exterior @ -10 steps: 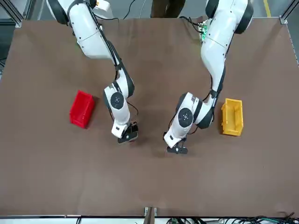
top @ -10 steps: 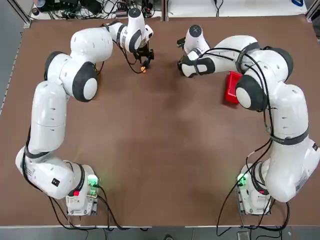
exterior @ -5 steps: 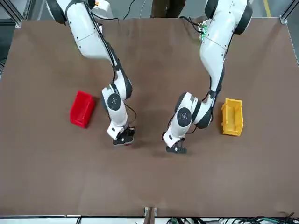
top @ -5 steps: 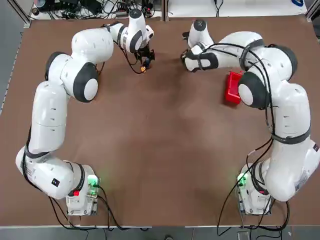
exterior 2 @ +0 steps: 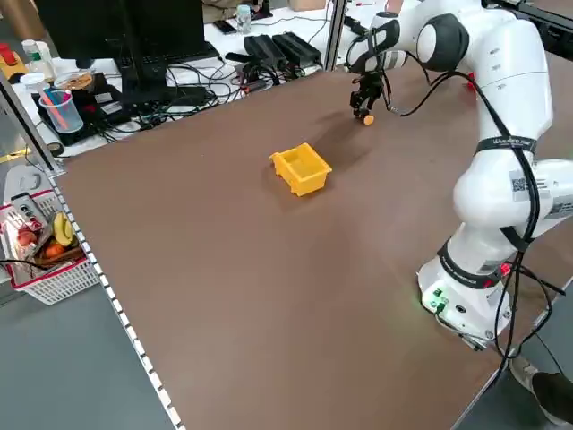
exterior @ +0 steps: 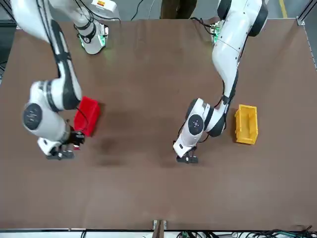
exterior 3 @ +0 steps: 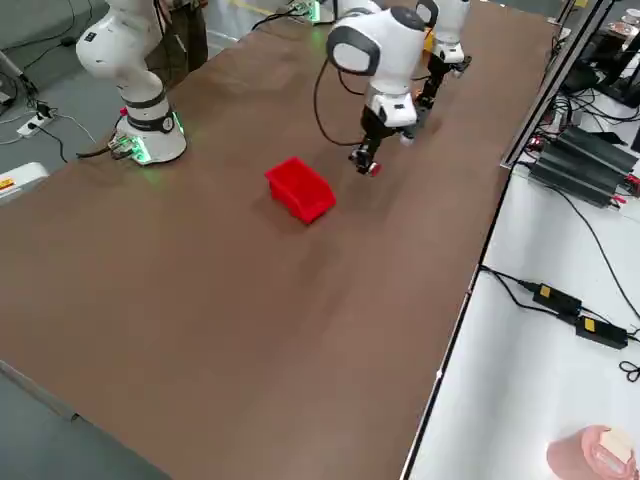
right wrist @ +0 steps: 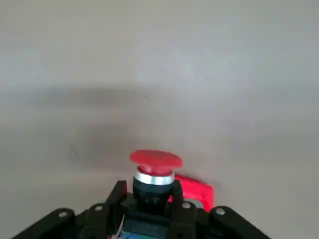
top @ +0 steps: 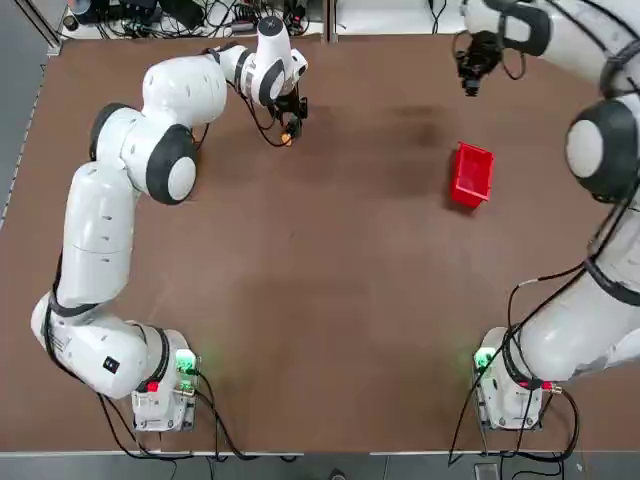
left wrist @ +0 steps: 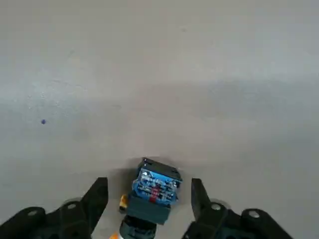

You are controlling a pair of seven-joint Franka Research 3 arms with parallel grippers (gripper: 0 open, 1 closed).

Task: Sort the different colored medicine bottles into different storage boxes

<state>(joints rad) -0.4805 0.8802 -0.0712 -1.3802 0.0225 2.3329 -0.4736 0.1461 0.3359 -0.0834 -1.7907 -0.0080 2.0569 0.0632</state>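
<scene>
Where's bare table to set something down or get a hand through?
Free: table middle toward the bases; the gap between left claw and red bin. Crowded: left claw beside yellow bin; right claw, holding a red push button, near red bin.
</scene>
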